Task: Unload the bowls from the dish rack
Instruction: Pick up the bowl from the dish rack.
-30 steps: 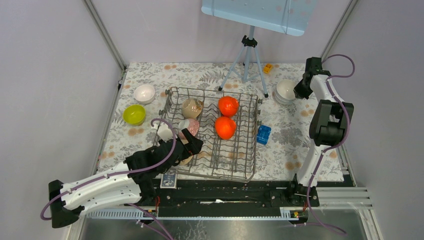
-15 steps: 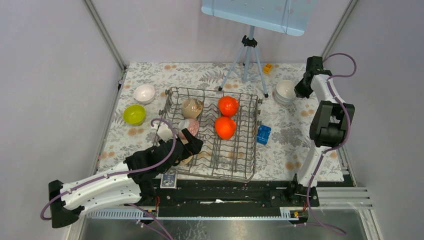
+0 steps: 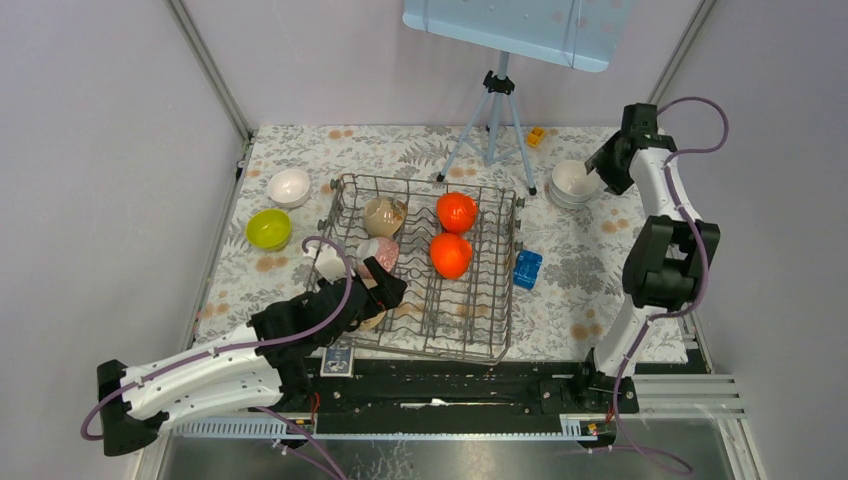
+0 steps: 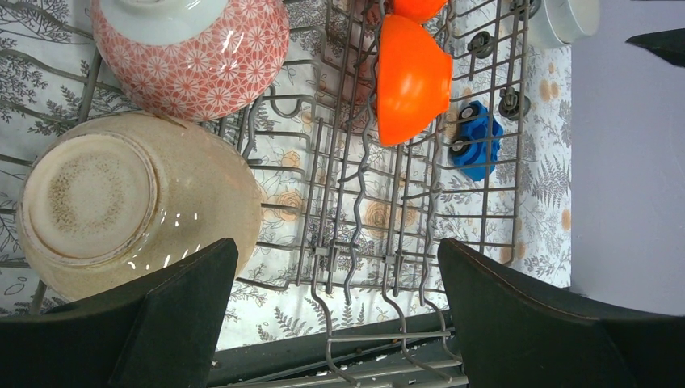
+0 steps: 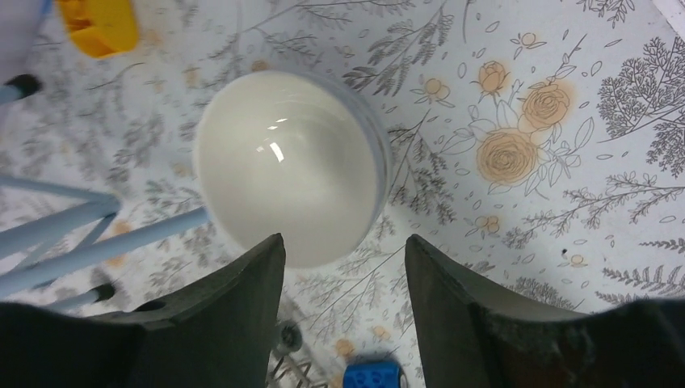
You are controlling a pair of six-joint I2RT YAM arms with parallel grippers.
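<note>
The grey wire dish rack point(image 3: 480, 300) holds two orange-red bowls point(image 3: 457, 211) point(image 3: 450, 254), a beige bowl point(image 3: 383, 214) and a pink patterned bowl point(image 3: 378, 252). My left gripper point(image 3: 387, 290) hangs open over the rack's near-left part. In the left wrist view a beige bowl point(image 4: 121, 206) lies by the left finger, with nothing between the fingers point(image 4: 335, 250). At the back right, my right gripper point(image 3: 600, 170) stands open just above and beside a white bowl point(image 3: 572, 182). That bowl point(image 5: 291, 166) sits upright on another bowl, free of the fingers point(image 5: 343, 242).
Left of the rack sit a white bowl point(image 3: 290, 187) and a lime-yellow bowl point(image 3: 268, 229). A blue block point(image 3: 527, 269) lies right of the rack. A tripod point(image 3: 492, 125) and a yellow block point(image 3: 536, 136) stand at the back.
My right gripper has opened, let go of the white bowl and drawn up. The left arm has not moved.
</note>
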